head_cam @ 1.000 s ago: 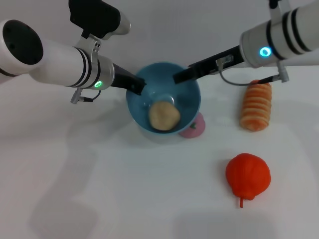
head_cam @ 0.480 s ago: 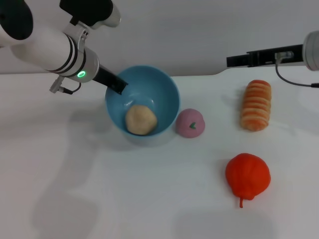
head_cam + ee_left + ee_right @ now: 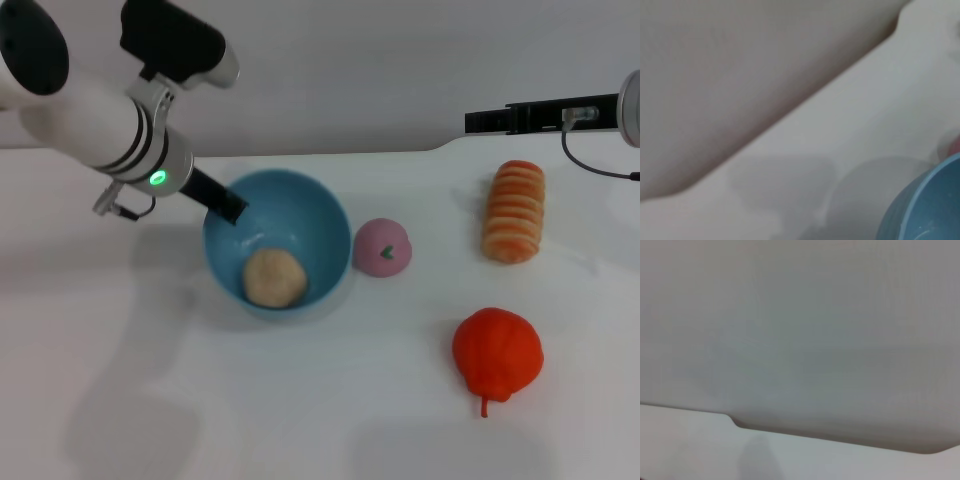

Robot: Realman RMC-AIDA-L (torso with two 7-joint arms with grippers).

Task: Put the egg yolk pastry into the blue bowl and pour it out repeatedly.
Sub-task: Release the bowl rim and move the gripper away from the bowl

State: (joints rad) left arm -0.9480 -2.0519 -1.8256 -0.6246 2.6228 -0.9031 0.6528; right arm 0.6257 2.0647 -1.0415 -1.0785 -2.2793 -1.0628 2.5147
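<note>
A plain white table (image 3: 300, 400) carries everything. A round blue bowl (image 3: 318, 222) sits left of centre. Just beside it to the right lies a pink ball with a green mark (image 3: 382, 248). Farther right lies a long ridged orange bread (image 3: 513, 211). Nearer the front edge, well apart from the bowl, sits a red fruit-shaped item (image 3: 497, 353).

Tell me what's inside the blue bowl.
The pastry lies on the bowl's floor. The left end effector grips its rim. The floor under the pastry is hidden.

One bowl (image 3: 327, 215), four foods.
</note>
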